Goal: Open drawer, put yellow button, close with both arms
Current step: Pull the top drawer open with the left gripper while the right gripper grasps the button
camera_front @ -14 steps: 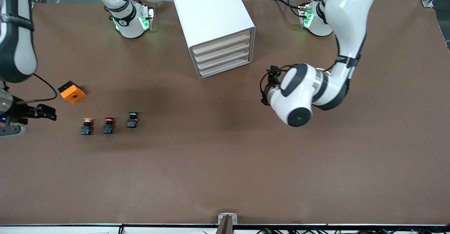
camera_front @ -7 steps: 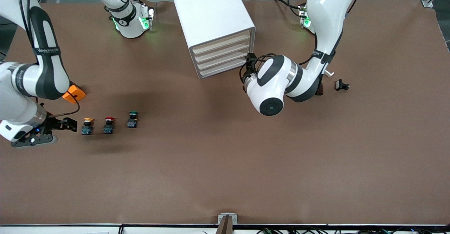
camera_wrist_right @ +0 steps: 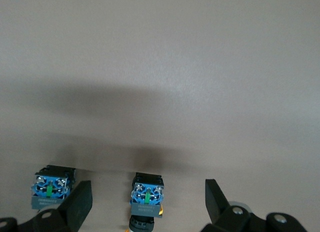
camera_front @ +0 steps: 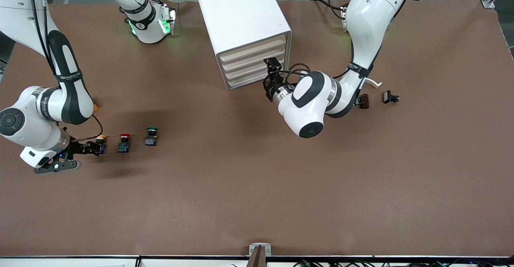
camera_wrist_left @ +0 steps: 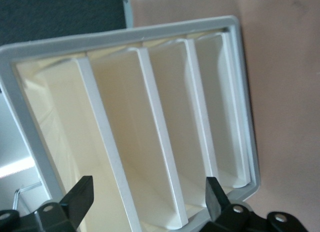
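Note:
The white cabinet (camera_front: 241,14) stands near the arms' bases, and its uppermost drawer (camera_front: 253,45) is shut. My left gripper (camera_front: 272,68) is open right at the drawer fronts; in the left wrist view its fingers (camera_wrist_left: 82,197) stand wide before them, the uppermost drawer (camera_wrist_left: 55,122) to one side. The yellow button (camera_front: 100,138) stands on the table toward the right arm's end. My right gripper (camera_front: 95,149) is open, still above the button. In the right wrist view the yellow button (camera_wrist_right: 146,199) lies between the open fingers (camera_wrist_right: 80,202), untouched.
A red-capped button (camera_front: 125,142) and a green-capped button (camera_front: 151,136) stand in a row beside the yellow one. The orange cube (camera_front: 95,107) is almost hidden by the right arm. Two small black parts (camera_front: 363,100) (camera_front: 390,96) lie toward the left arm's end.
My right gripper has come down and moved along the table to the yellow button, fingers still above it. My left gripper has swung over to the cabinet's drawer fronts.

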`<action>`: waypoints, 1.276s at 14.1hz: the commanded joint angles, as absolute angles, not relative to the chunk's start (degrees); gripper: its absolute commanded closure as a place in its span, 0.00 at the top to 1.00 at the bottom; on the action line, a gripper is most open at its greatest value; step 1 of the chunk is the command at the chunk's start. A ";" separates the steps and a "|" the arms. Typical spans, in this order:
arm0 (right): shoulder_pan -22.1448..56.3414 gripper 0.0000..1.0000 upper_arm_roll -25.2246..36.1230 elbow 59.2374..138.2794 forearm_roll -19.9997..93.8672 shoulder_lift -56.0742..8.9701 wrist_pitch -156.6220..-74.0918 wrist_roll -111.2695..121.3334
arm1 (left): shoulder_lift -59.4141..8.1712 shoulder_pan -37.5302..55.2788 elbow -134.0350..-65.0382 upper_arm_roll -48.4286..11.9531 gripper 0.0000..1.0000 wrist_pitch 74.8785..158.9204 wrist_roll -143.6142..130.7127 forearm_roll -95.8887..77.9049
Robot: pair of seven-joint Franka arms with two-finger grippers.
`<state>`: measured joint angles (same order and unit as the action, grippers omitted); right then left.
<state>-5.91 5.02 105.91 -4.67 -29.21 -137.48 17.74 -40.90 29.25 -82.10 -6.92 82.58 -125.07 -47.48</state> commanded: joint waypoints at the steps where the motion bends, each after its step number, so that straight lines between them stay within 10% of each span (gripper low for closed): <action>1: -7.12 1.00 4.13 108.18 -5.27 -29.00 -138.51 18.28 | -43.41 31.19 -80.77 -6.68 0.86 79.90 -128.49 -50.36; 9: -8.18 1.00 4.04 113.64 -5.27 -29.09 -146.07 18.46 | -43.51 34.01 -80.86 -6.77 0.64 77.70 -132.45 -52.56; 18: -8.53 1.00 3.96 115.66 -5.19 -29.27 -145.99 18.72 | -43.95 35.69 -80.77 -6.59 0.00 75.94 -135.88 -52.48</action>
<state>-7.16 4.94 114.14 -4.67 -29.96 -145.51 17.98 -43.63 35.80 -81.76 -7.12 77.44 -134.50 -51.99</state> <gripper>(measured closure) 0.000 0.811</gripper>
